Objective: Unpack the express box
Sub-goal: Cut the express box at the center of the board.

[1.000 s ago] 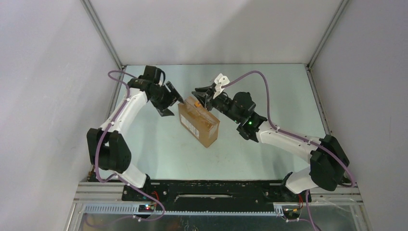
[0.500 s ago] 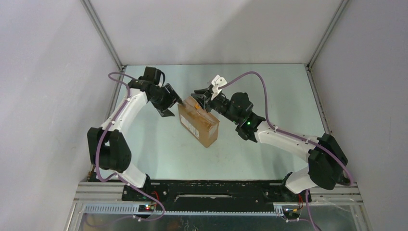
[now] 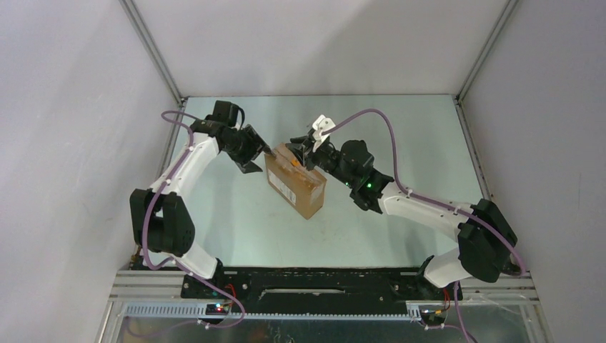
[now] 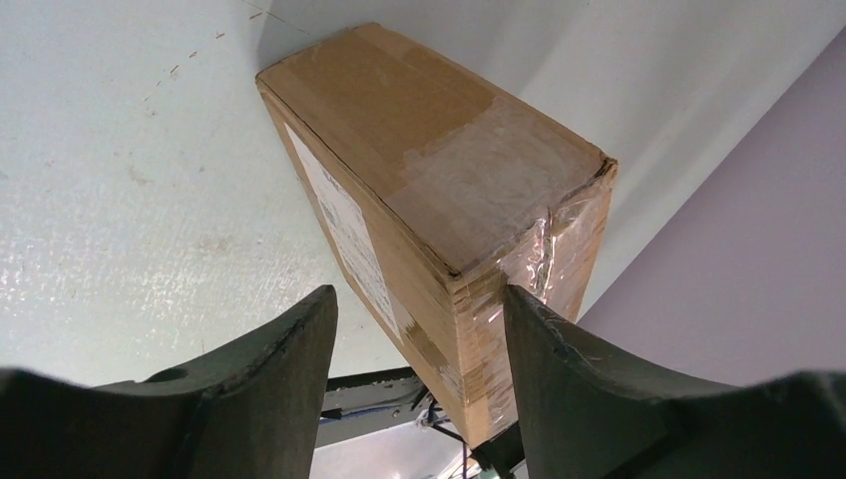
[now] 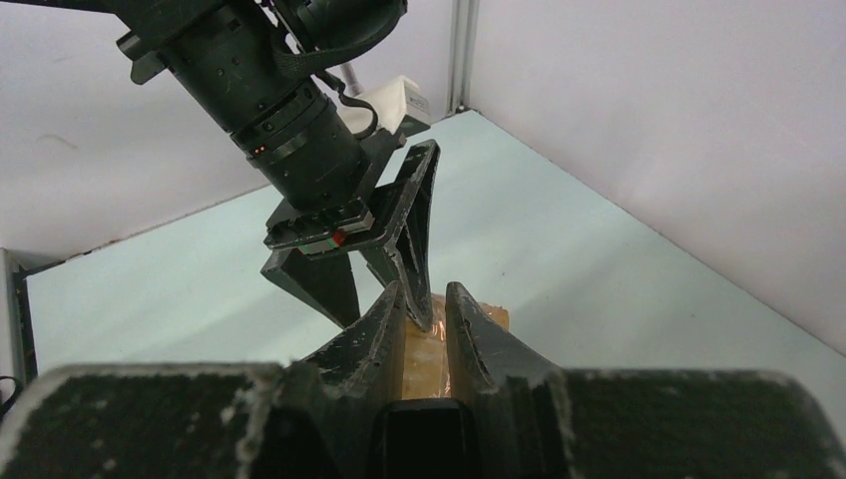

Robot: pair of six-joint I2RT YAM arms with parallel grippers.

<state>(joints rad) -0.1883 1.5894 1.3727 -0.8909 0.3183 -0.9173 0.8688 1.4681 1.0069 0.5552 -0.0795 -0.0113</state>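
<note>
Looking down from the top camera, the express box (image 3: 295, 182) sits about mid-table (image 3: 414, 136), turned on a diagonal, with one end pointing up toward the far left and the other down toward me. It stands on a narrow side. The white shipping label (image 3: 283, 187) is on the long face that looks toward the left arm.

Both arms meet at the far end of the box. The left gripper (image 3: 257, 158) is at the far-left corner. Its wrist camera shows the jaws clearly parted, and the two dark fingers (image 4: 279, 369) straddle the near vertical edge of the box. That corner sits right between them — the label face runs off toward one finger and the taped end toward the other. I can't tell whether either pad is actually touching cardboard, so I'll call the left released, with nothing grasped.

The clear tape (image 4: 499, 170) shows well from here. A wide glossy strip runs over the top face and wraps down the end, wrinkled at the corner.

The right gripper (image 3: 295, 151) comes in from the other side and hovers over the top far end of the box, just beside the left one. Its own camera shows the fingers clenched, with only a sliver of gap at the tips and brown cardboard just past them. I cannot tell whether anything is pinched in there.

The flaps are down — the box is sealed.
</note>
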